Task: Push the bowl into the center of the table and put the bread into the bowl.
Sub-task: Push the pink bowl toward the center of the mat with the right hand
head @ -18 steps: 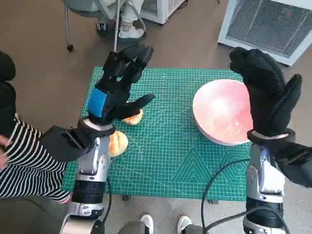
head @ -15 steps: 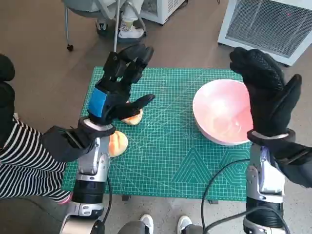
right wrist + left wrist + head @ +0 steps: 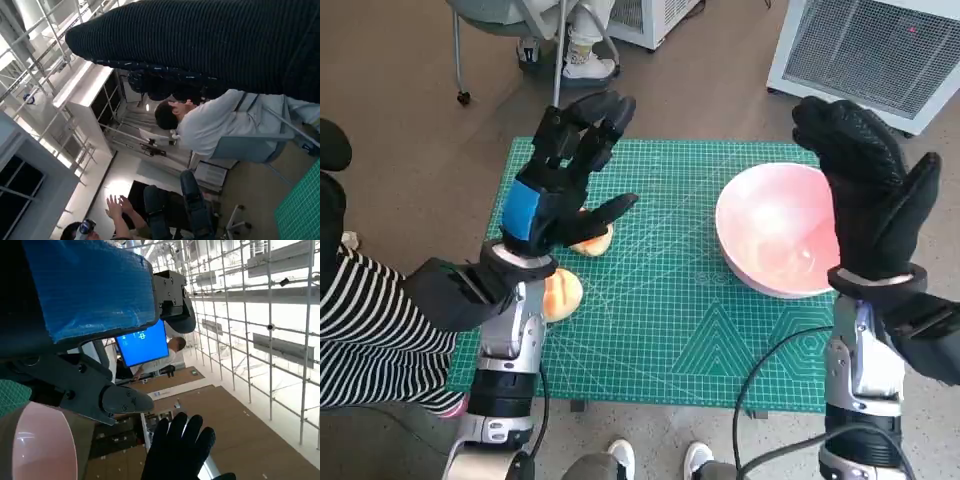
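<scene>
A pink bowl point(image 3: 772, 230) sits on the right part of the green cutting mat point(image 3: 670, 320), near its far right corner; its rim also shows in the left wrist view as the bowl point(image 3: 40, 450). Two pieces of bread lie at the mat's left: one bread piece point(image 3: 592, 243) under my left hand, another bread piece point(image 3: 560, 295) beside my left forearm. My left hand point(image 3: 565, 180) hovers raised above the bread, fingers spread, holding nothing. My right hand point(image 3: 865, 190) is raised upright over the bowl's right rim, fingers apart and empty; it also shows as the gloved hand point(image 3: 177, 447).
A person in a striped sleeve point(image 3: 370, 330) sits close at the mat's left edge. A chair leg and feet point(image 3: 585, 60) stand beyond the far edge, a white grilled unit point(image 3: 880, 50) at far right. Shoes point(image 3: 610, 462) show below the near edge.
The person at the left has drawn their hand back out of the picture. Both of my hands, the bowl and the bread stay where they were.
</scene>
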